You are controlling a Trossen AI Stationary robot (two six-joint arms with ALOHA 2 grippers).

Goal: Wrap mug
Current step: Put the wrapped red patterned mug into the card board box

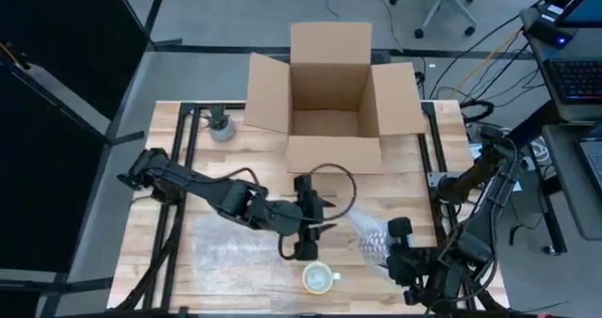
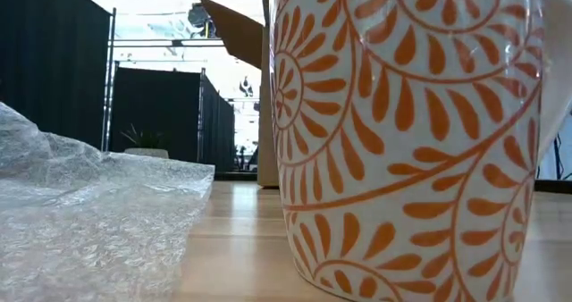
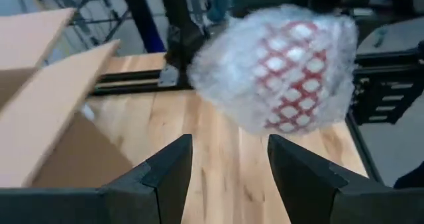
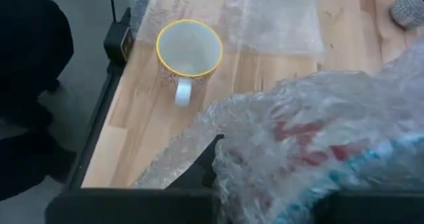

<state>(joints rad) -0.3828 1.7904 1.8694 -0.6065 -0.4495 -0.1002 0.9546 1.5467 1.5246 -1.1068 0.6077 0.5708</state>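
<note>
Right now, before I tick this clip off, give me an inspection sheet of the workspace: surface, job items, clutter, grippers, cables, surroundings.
Surface: wooden table, light planks in a black frame.
Job's things: unwrapped mug with orange leaf pattern, upright near the front edge; bubble-wrapped bundle to its right; flat bubble wrap sheet to its left.
Clutter: open cardboard box at the back; small grey pot at back left.
Grippers: left gripper open, just behind the mug; right gripper shut on the bundle.
Cables: black loop on the left arm; loose cables on the floor at right.
Surroundings: office chair base, dark partitions, desk with keyboard; no person seen.
</note>
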